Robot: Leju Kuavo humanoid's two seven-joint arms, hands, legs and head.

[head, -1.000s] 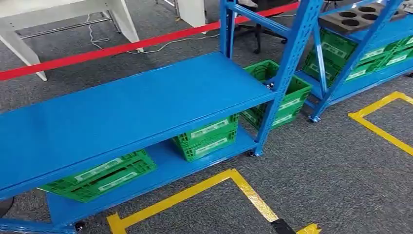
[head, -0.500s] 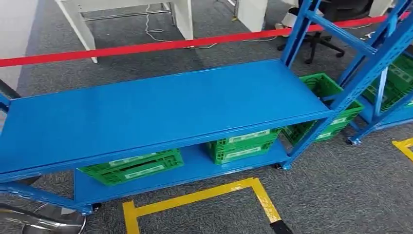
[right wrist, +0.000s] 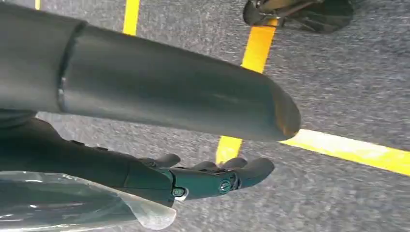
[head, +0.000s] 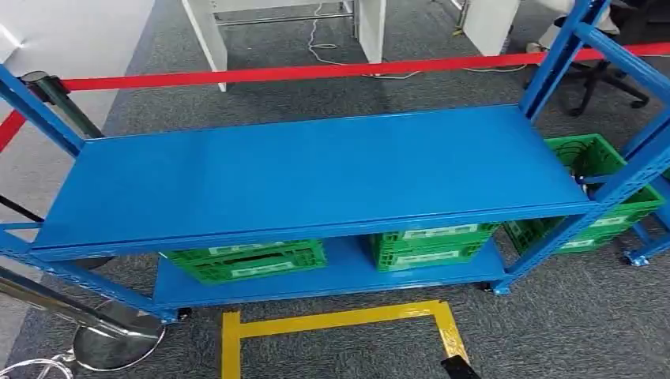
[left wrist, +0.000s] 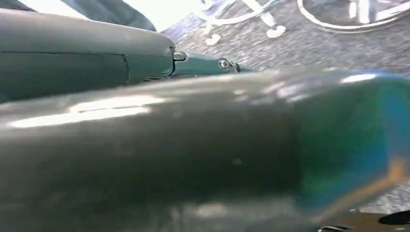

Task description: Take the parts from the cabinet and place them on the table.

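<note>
The blue rack [head: 316, 170] stands straight ahead in the head view, its wide upper shelf bare. Two stacks of green crates [head: 245, 260] [head: 430, 245] sit on its bottom shelf. My right hand [right wrist: 193, 181] hangs over the grey carpet in the right wrist view, and some clear plastic shows beside it, with nothing seen in its dark fingers. My left hand [left wrist: 145, 145] fills its wrist view as a blurred grey thumb with straight fingers [left wrist: 203, 65] beyond it, nothing seen in them.
A red barrier tape [head: 316, 73] runs behind the rack, with white table legs [head: 209, 35] past it. A chrome stanchion base [head: 118, 339] sits at the lower left. Another green crate [head: 600, 189] stands right of the rack. Yellow floor tape [head: 332, 320] marks a box in front.
The camera has swung to the left: the rack now sits centred, the second rack at the right has almost left the picture, and the stanchion base has come in at the lower left.
</note>
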